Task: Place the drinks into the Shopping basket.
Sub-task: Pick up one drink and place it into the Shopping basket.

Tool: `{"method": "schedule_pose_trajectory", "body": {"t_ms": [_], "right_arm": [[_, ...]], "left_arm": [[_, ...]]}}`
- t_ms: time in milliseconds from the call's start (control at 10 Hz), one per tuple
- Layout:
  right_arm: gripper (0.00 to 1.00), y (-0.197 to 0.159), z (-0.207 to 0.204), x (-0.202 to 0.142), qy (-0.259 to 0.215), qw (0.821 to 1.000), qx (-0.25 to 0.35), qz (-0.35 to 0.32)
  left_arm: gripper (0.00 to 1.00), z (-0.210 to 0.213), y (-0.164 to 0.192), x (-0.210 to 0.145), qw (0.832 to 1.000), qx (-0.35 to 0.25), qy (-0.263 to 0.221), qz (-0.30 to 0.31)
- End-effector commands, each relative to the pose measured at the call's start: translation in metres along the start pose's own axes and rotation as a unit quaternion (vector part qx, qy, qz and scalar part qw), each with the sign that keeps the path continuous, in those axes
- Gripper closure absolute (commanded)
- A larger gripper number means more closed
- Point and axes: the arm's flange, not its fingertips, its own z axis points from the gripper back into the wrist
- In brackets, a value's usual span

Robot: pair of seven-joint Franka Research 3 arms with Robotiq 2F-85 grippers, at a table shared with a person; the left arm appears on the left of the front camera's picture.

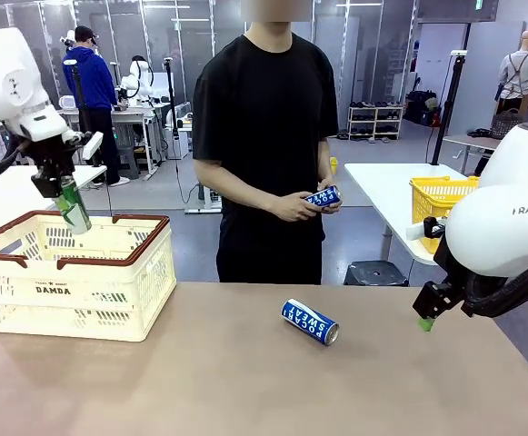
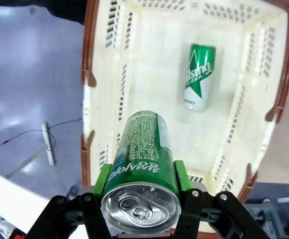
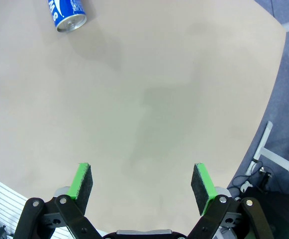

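Note:
My left gripper [image 1: 64, 195] hangs over the Shopping basket [image 1: 109, 300], shut on a green can [image 1: 73, 206] that tilts down into it. In the left wrist view the held green can [image 2: 143, 164] sits between my green pads [image 2: 102, 177], above the basket's floor [image 2: 149, 74], where a second green can [image 2: 199, 76] lies on its side. A blue can [image 1: 310, 322] lies on the table's middle. The person holds another blue can [image 1: 323, 196] in both hands. My right gripper [image 1: 425, 313] hovers open at the table's right; in its wrist view [image 3: 143, 183] the blue can [image 3: 66, 12] lies far off.
A brown table [image 1: 245, 381] carries the basket at its left end. A person in black stands at the far edge. A yellow mesh basket [image 1: 441, 196] sits on a white table behind, at the right.

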Motion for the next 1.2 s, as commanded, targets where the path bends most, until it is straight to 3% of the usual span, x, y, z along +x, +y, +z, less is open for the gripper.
{"method": "schedule_pose_trajectory", "body": {"t_ms": [0, 600, 1100], "right_arm": [[0.0, -0.001, -0.001, -0.002, 0.001, 1.0, -0.001, 0.002], [0.0, -0.001, -0.001, -0.002, 0.001, 1.0, -0.001, 0.002], [0.0, -0.001, -0.001, -0.002, 0.001, 1.0, -0.001, 0.002]], "left_arm": [[0.42, -0.019, -0.019, -0.017, 1.0, 0.001, -0.013, -0.006], [0.42, -0.084, -0.029, -0.061, 0.998, -0.057, 0.012, -0.001], [0.42, -0.118, -0.017, -0.078, 0.999, -0.033, 0.022, -0.037]]}}
